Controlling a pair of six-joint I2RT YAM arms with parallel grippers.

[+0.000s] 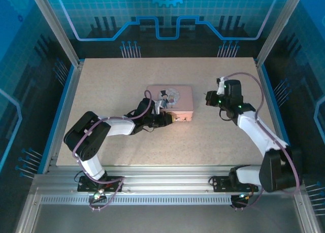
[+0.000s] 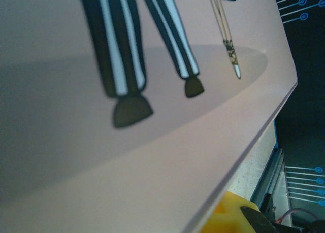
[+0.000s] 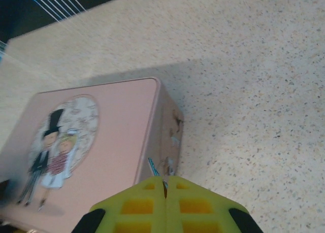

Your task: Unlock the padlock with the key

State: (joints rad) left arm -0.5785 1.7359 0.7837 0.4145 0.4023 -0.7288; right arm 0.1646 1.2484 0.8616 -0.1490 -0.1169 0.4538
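Two pincers flank the pink tin; key still well apart from the lock.
Right pincer (image 1: 207, 98), at 3 o'clock of the tin (image 1: 184, 93), is pressed together on a pale sliver, probably the key (image 3: 151, 166); left pincer (image 1: 171, 119), cannot tell. Padlock (image 1: 182, 119) cannot be made out: approach slowly, blade level with the keyway.

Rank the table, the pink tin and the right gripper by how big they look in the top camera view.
Largest to smallest:
1. table, by far
2. pink tin
3. right gripper, which looks a little smaller than the tin. It may sit nearer the camera, so that last step is unsure.
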